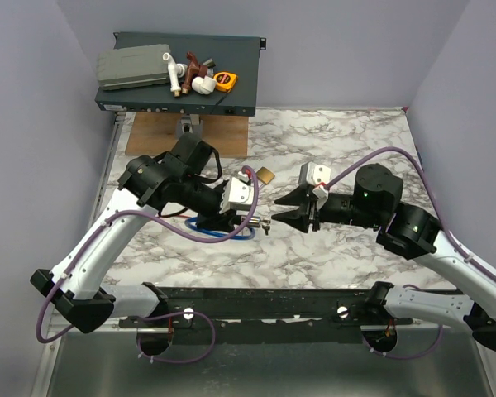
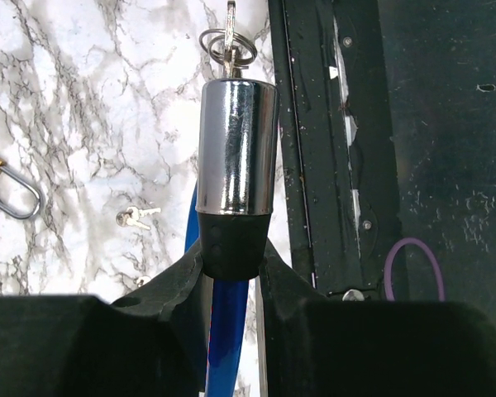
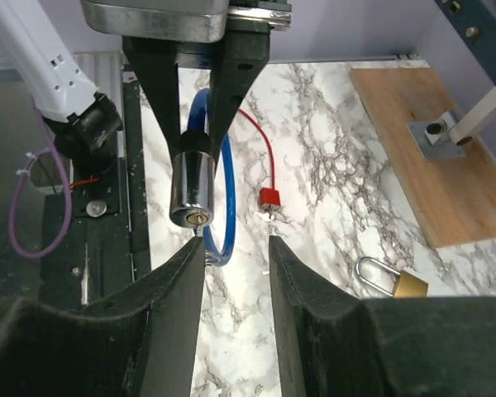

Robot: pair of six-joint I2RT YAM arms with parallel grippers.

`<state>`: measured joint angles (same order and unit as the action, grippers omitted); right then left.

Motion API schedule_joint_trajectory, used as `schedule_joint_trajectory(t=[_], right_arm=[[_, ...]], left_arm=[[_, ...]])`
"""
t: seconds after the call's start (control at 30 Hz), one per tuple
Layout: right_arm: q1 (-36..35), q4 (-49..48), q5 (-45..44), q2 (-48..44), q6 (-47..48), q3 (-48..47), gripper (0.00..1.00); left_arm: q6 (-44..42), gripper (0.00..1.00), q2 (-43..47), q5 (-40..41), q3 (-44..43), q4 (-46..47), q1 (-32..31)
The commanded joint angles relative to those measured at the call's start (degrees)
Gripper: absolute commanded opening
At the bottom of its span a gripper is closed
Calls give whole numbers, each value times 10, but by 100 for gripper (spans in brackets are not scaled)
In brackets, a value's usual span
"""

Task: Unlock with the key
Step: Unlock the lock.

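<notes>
I'm clamping my left pincer (image 2: 231, 252) on the cylinder (image 2: 236, 149) of the cable lock, gripping it by the matte black collar. The barrel is smooth, round and mirror-chrome. A glossy blue cable (image 2: 223, 331) is running out behind it, between my fingers. A thin steel ring (image 2: 229, 45) is hanging at the barrel's keyhole end. I'm pointing my right pincer (image 3: 236, 248) at that end. Its black fingers are standing apart with nothing between them, one tip just beside the barrel face. The key (image 3: 269, 198) is tiny and silver, on the steel ring. It is sitting in the keyhole at the barrel's end, and neither pincer is touching it. A brass padlock (image 3: 409, 285) with a silver shackle is lying on the marble table, apart.
</notes>
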<state>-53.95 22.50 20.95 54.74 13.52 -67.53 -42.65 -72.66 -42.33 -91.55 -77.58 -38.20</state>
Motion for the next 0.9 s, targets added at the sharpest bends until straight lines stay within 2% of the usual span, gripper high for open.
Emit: schedule_joint_trajectory(t=[0.0, 0.27, 0.53, 0.73, 0.87], right_arm=[[-3, 40, 38, 0, 3, -31, 41], [-3, 73, 98, 17, -1, -31, 43], [-3, 53, 92, 22, -7, -11, 42], [-3, 52, 88, 28, -5, -4, 36], [-4, 50, 78, 38, -8, -4, 26]], left_arm=[[-21, 0, 12, -38, 7, 12, 3], [-17, 0, 5, -43, 1, 14, 3], [-12, 0, 0, -44, -11, 12, 3], [-10, 0, -6, -48, -26, 8, 3], [-9, 0, -10, -53, -35, 6, 3]])
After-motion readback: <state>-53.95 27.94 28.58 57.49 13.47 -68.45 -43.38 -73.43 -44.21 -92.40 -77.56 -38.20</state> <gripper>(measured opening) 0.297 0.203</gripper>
